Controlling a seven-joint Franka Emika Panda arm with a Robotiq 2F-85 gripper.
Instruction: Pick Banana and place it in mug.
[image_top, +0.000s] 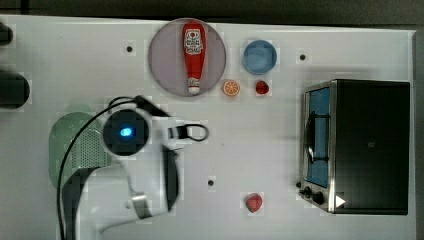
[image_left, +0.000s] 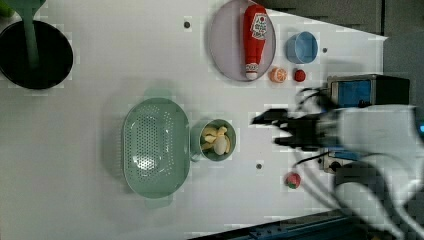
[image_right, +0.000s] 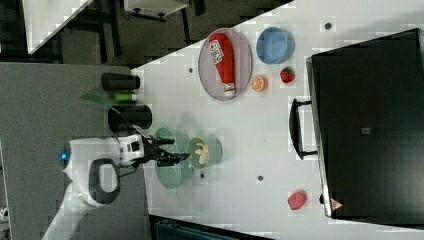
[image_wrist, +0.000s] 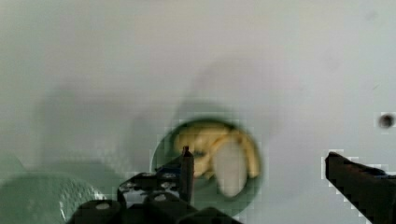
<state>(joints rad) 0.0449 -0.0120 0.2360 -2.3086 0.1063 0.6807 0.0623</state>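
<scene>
Pale yellow, the banana (image_left: 216, 140) already lies inside the mug (image_left: 213, 156), directly beneath the gripper (image_wrist: 261, 163), whose fingers are spread apart and hold nothing. By my reading the placing is done and a straight lift clears the rim

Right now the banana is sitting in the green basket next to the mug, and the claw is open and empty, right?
Not quite. The banana is inside the mug, not the basket beside it; the left view shows this. The claw is indeed open and empty.
</scene>
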